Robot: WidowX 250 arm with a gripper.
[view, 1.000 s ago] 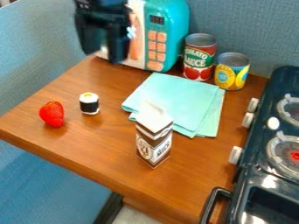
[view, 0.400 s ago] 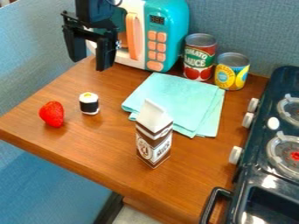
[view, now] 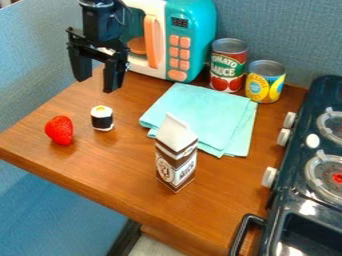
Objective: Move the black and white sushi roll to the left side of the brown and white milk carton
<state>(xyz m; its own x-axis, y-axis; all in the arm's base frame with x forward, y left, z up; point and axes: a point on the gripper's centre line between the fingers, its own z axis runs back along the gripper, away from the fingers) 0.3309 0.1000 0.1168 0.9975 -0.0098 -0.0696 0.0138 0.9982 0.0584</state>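
Above one sushi roll [view: 102, 118], the gripper [view: 97, 85] hangs with jaws spread, holding nothing. Beside the roll sits one strawberry [view: 59, 130]; rightward are one carton [view: 176, 156], two layered teal cloths [view: 200, 114], two cans and one toy microwave [view: 190, 37].

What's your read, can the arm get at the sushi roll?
Probably yes: the claw hangs open near the sushi roll, nothing visible between them, and the strawberry sits apart to one side.
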